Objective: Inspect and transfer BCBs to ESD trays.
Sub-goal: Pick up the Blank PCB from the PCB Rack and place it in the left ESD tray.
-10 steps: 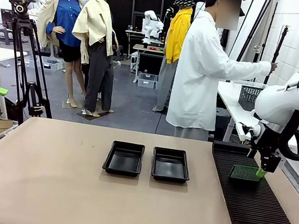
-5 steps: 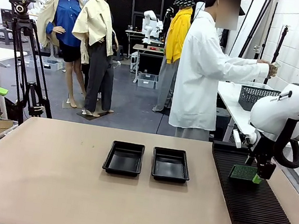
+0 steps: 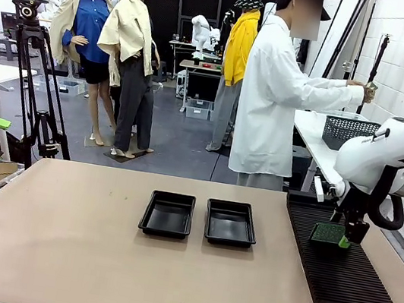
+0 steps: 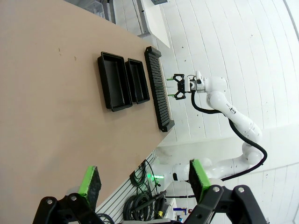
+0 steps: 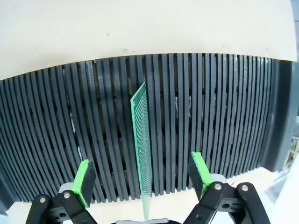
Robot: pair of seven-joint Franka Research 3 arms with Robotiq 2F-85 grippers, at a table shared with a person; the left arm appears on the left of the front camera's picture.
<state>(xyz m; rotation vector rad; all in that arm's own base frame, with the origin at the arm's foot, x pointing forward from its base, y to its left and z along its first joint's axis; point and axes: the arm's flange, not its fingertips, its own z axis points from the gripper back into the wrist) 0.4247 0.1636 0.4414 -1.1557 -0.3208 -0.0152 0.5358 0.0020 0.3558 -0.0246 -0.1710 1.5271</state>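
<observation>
**Green board upright in rack, right hand open astride it**

1. Flat tan surface (image 3: 58, 236): carries the rack and both trays.

2. Long black ribbed plastic rack (image 3: 357, 291): lies flat along the surface's right edge and runs from the far edge toward the near one.

3. Two shallow black rectangular plastic trays (image 3: 167, 217): sit side by side at the middle of the surface with a narrow gap between them. They are well apart from the rack.

4. Thin green rectangular circuit board (image 5: 141, 130): stands upright on edge in one slot of the rack, in the rack's far half. The right wrist view shows it edge-on, running up the middle between the two green pads and touching neither.

5. Right hand (image 5: 142, 171): sits on a white arm that comes in over the surface's right edge, with its black fingers pointing down at the rack. The fingers are apart, one on either side of the board, and clamped on nothing.

6. Left hand (image 4: 144, 181): fingers are apart with nothing between the green pads. It hangs high over the surface, well apart from the trays and rack.

7. Person in a white coat (image 3: 270, 108): stands beyond the surface's far edge, turned sideways, with one arm stretched out above a grey mesh basket (image 3: 347, 132).
</observation>
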